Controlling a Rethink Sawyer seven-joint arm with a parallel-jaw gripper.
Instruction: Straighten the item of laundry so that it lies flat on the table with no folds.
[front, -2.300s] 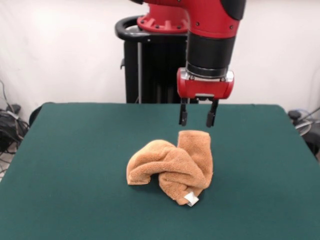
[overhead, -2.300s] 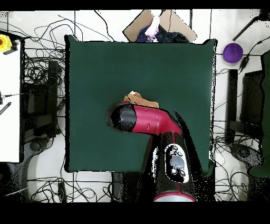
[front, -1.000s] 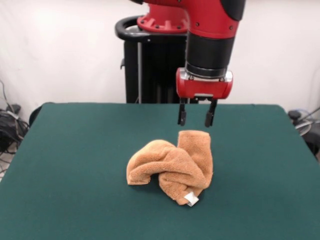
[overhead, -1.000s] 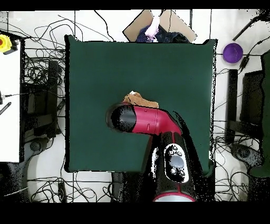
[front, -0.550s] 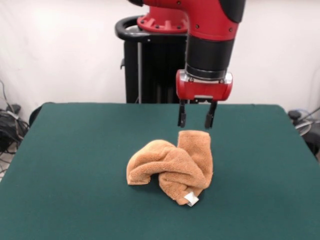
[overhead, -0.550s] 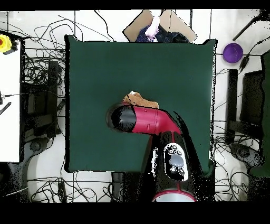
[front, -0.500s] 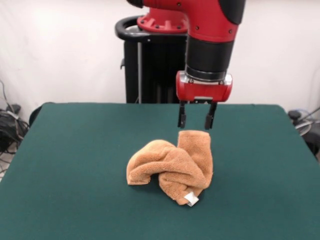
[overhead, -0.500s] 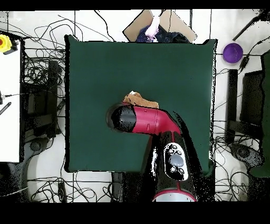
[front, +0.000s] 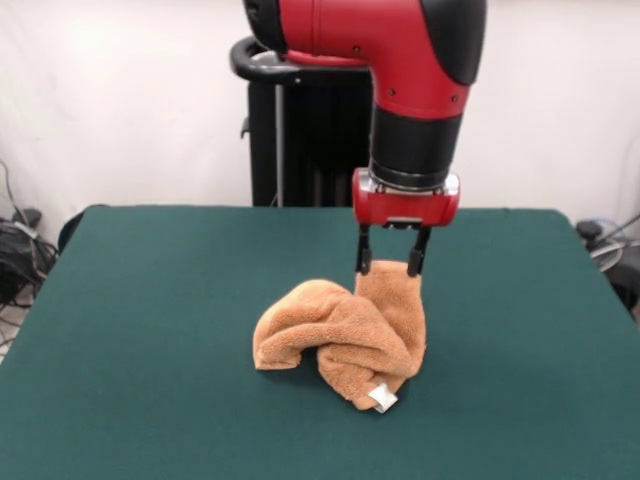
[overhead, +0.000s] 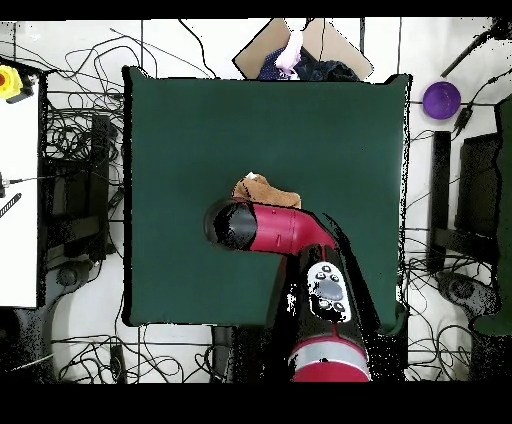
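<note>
1. the towel (front: 345, 335) sits crumpled near the middle of the green table (front: 150, 320), bunched into a rounded heap with one thick fold standing up at its back right.
2. a small white tag (front: 382, 398) shows at the heap's front lower edge, close to the table surface.
3. the gripper (front: 389, 264) hangs straight down from the red and black arm (front: 415, 100), directly over the upright fold.
4. its two dark fingers (front: 364, 252) are spread apart, roughly as wide as the top of that fold, and their tips sit level with the fold's upper edge, one at each side of it.
5. whether the tips actually touch the cloth cannot be told from the front view; nothing is pinched between them.
6. from overhead, the arm covers most of the heap, and only a small orange patch of the towel (overhead: 262, 187) shows past the arm's black end, near the table's centre.
7. the gripper itself is hidden under the arm in the overhead view.
8. beyond the table, the floor is strewn with cables (overhead: 70, 130), and a purple round object (overhead: 441, 99) lies off one corner.
</note>
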